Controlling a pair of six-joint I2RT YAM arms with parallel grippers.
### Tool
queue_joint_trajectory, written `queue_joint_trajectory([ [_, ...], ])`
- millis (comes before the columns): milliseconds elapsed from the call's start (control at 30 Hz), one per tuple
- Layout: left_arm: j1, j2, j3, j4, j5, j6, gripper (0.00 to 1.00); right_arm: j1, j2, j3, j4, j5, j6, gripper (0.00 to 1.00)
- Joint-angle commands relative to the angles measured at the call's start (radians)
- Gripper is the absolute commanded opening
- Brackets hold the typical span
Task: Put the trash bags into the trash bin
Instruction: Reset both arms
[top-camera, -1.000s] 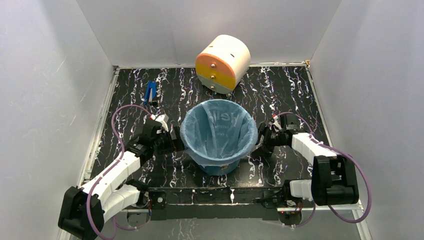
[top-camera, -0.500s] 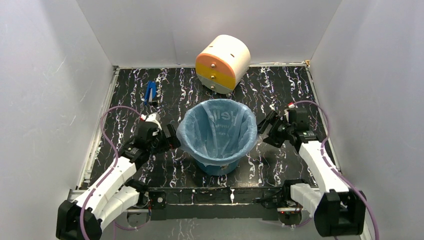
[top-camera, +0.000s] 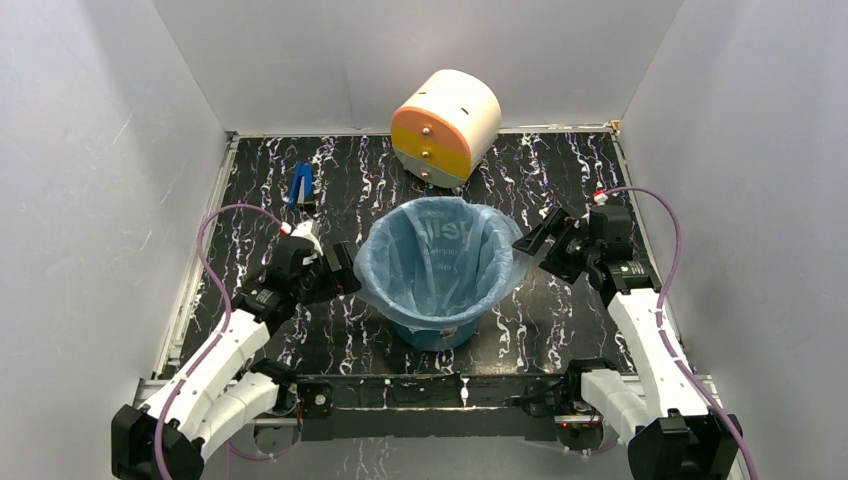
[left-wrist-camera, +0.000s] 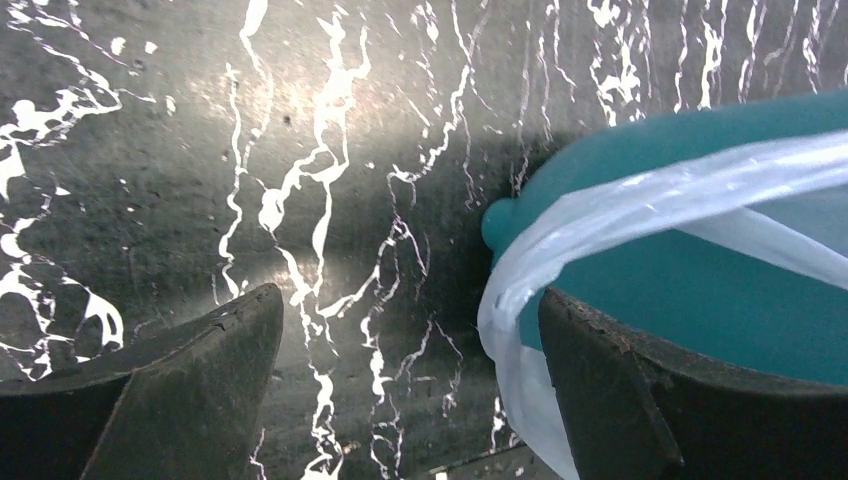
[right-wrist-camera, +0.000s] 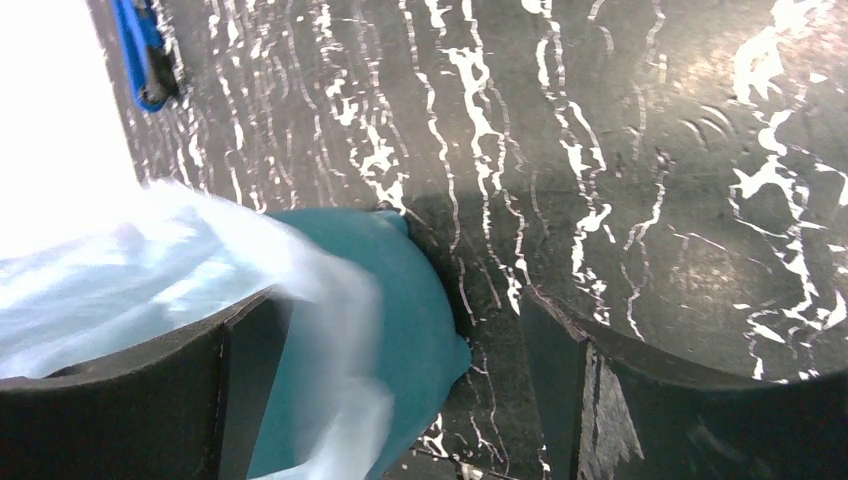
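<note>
The teal trash bin (top-camera: 441, 334) stands upright mid-table. The light-blue trash bag (top-camera: 440, 258) lines it, its edge folded out over the rim. My left gripper (top-camera: 344, 273) is open just left of the bin. In the left wrist view the bin's wall (left-wrist-camera: 700, 280) and the bag's hanging edge (left-wrist-camera: 610, 215) lie by the right finger (left-wrist-camera: 650, 390), with bare table between the jaws (left-wrist-camera: 410, 330). My right gripper (top-camera: 537, 250) is open and raised at the bin's right. In its wrist view, bin (right-wrist-camera: 405, 290) and bag (right-wrist-camera: 150, 260) sit by the left finger (right-wrist-camera: 120, 410).
A cream-and-orange drum (top-camera: 446, 125) lies on its side at the back centre. A small blue object (top-camera: 301, 184) rests at the back left, also seen in the right wrist view (right-wrist-camera: 145, 50). White walls close in the black marbled table (top-camera: 560, 180) on three sides.
The right gripper has opened wider, risen and drawn back to the right of the bin. The left gripper has eased slightly left. The bag stays draped over the rim.
</note>
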Motion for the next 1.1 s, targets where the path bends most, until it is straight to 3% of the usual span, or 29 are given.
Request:
queue_joint_trajectory([
  [0,0.001,-0.008,0.056,-0.061,0.100,0.025,0.96,0.001,0.028,0.081,-0.017,-0.146,-0.058,0.94],
  [233,0.001,-0.022,0.097,-0.112,0.056,0.007,0.97,0.001,0.048,0.069,-0.029,-0.317,-0.059,0.94],
  [467,0.001,-0.051,0.163,-0.269,-0.310,-0.062,0.97,0.001,-0.021,0.115,-0.065,-0.025,-0.031,0.94],
  [733,0.001,-0.061,0.300,-0.321,-0.588,-0.004,0.97,0.001,-0.036,0.266,-0.045,0.112,-0.259,0.99],
  [867,0.001,-0.003,0.386,-0.344,-0.686,0.068,0.97,0.002,-0.030,0.316,-0.026,0.115,-0.349,0.99],
  [1067,0.000,0.033,0.441,-0.339,-0.709,0.091,0.97,0.001,-0.046,0.304,-0.021,0.120,-0.381,0.99],
])
